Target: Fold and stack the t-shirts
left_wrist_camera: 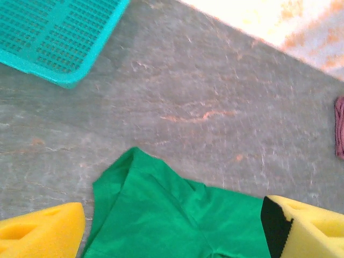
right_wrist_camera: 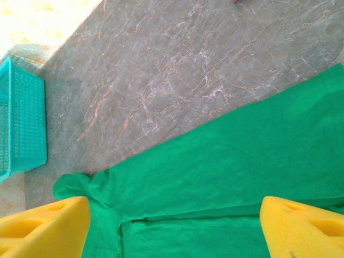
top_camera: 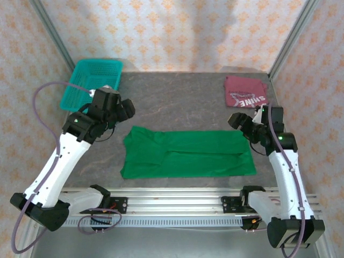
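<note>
The green t-shirt (top_camera: 185, 153) lies flat on the table's near middle as a long folded strip; it also shows under both wrist cameras (left_wrist_camera: 177, 220) (right_wrist_camera: 226, 183). The maroon t-shirt (top_camera: 245, 92) with white lettering sits folded at the far right; a sliver of it shows at the left wrist view's edge (left_wrist_camera: 339, 129). My left gripper (top_camera: 127, 110) hovers open above the green shirt's upper left corner, its yellow fingers (left_wrist_camera: 43, 234) wide apart and empty. Above the shirt's upper right corner, my right gripper (top_camera: 240, 122) also stands open, with nothing between its fingers (right_wrist_camera: 303, 226).
A teal mesh basket (top_camera: 91, 80) stands at the far left corner, just beyond the left arm. Bare grey stone table (top_camera: 177, 102) stretches between basket and maroon shirt. Aluminium posts and patterned walls close in the sides and back.
</note>
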{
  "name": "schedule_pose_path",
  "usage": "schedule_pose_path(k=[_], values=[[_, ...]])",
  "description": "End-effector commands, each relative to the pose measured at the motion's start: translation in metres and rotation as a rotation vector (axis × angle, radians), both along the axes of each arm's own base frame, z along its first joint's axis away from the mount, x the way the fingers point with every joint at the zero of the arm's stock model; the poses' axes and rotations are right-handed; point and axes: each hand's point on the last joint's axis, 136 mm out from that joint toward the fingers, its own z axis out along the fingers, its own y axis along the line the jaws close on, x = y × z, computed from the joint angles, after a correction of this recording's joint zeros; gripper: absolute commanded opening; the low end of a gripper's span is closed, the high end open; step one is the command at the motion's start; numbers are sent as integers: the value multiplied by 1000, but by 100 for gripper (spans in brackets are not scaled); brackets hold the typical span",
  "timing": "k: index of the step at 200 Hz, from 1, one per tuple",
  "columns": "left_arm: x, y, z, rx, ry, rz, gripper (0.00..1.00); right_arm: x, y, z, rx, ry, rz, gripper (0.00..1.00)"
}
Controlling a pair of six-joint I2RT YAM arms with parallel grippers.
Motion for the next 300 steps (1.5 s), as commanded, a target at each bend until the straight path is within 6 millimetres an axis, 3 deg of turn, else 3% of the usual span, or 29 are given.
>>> schedule_pose_path(k=[1, 13, 25, 42, 58, 73, 119, 146, 179, 221, 256, 276, 300], values=[[-13, 8, -21, 39, 122, 32, 83, -23, -10, -14, -100, 160, 0, 70], [-13, 4, -35, 23, 156, 28, 77, -28, -13, -22, -145, 231, 8, 45], [-13, -3, -53, -3, 196, 17, 64, -32, -17, -35, -205, 300, 17, 21], [-13, -11, -87, -24, 263, 14, 35, -38, -20, -58, -269, 402, 31, 6], [-12, -18, -116, -25, 325, 6, 17, -42, -22, -83, -317, 483, 36, 3], [-12, -25, -139, 11, 373, -20, 9, -50, -27, -104, -342, 553, 18, 3], [-14, -49, -217, 37, 550, -43, 5, -41, -28, -156, -332, 655, -42, 3], [-9, -46, -254, 74, 624, -13, 5, -37, -32, -190, -337, 748, -111, 5], [15, -29, -294, 98, 702, 43, 3, -32, -44, -221, -363, 802, -243, 5], [87, -24, -311, 170, 731, 17, 2, -30, -49, -237, -352, 842, -346, 6], [171, -29, -299, 200, 665, -13, 2, -43, -43, -237, -290, 869, -402, 6], [217, -39, -298, 163, 625, -40, 2, -53, -34, -236, -227, 871, -450, 5], [262, -64, -305, 92, 556, -117, 2, -66, -17, -236, -172, 883, -485, 5]])
